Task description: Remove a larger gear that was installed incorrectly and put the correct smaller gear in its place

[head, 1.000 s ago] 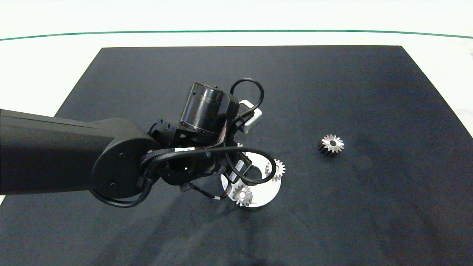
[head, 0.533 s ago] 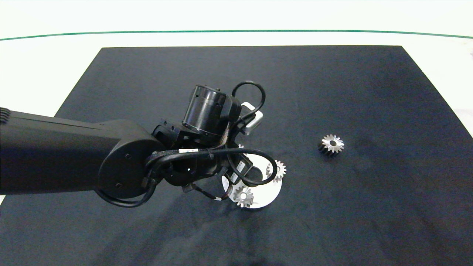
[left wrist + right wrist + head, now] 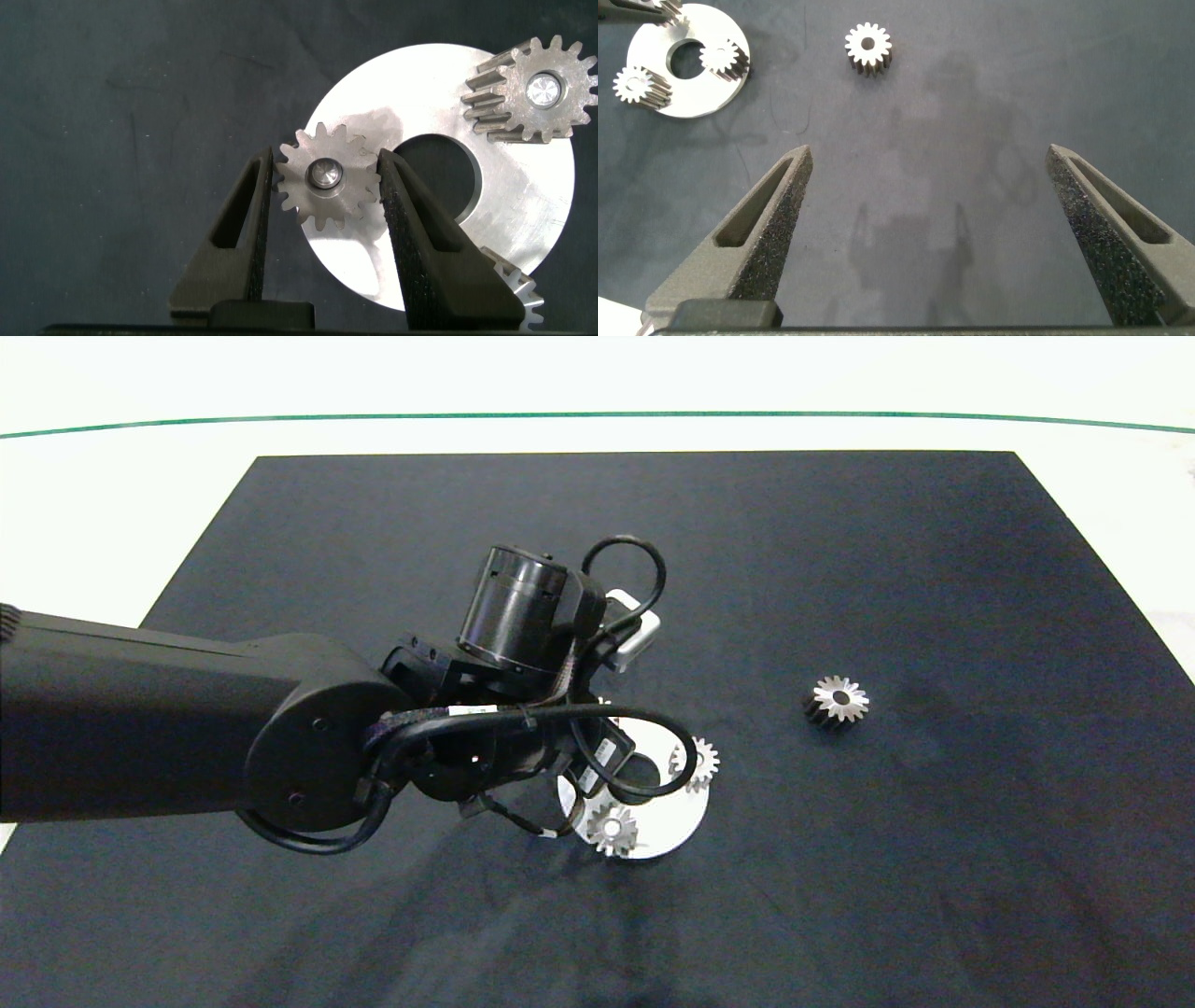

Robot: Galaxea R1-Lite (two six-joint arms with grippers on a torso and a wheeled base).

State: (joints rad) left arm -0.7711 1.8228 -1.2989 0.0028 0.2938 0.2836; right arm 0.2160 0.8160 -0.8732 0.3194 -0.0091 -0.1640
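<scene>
Black cloth [image 3: 840, 569] covers the white table [image 3: 112, 523], and on it, going from left to right, come the left arm, the silver disc and a lone gear. The left gripper [image 3: 329, 187] hangs over the silver disc [image 3: 523, 224], its two fingers set on either side of the larger gear [image 3: 327, 179], which sits on a pin at the disc's edge. The pads look to be touching the tooth tips, but whether they are already squeezing cannot be told. In the head view the arm hides this gear. Two smaller silver gears [image 3: 611, 828] [image 3: 698, 763] sit on the same disc. Well apart to the right, the smaller gear [image 3: 837, 700] lies alone on the cloth. The right gripper [image 3: 929, 233] hovers wide open above bare cloth, holding nothing.

The likely trouble is a grip on pointed tooth tips only: the gear could slip or tilt and bind on its pin. A crooked lift might drag the unfastened-looking disc along and disturb the neighbouring gears.
</scene>
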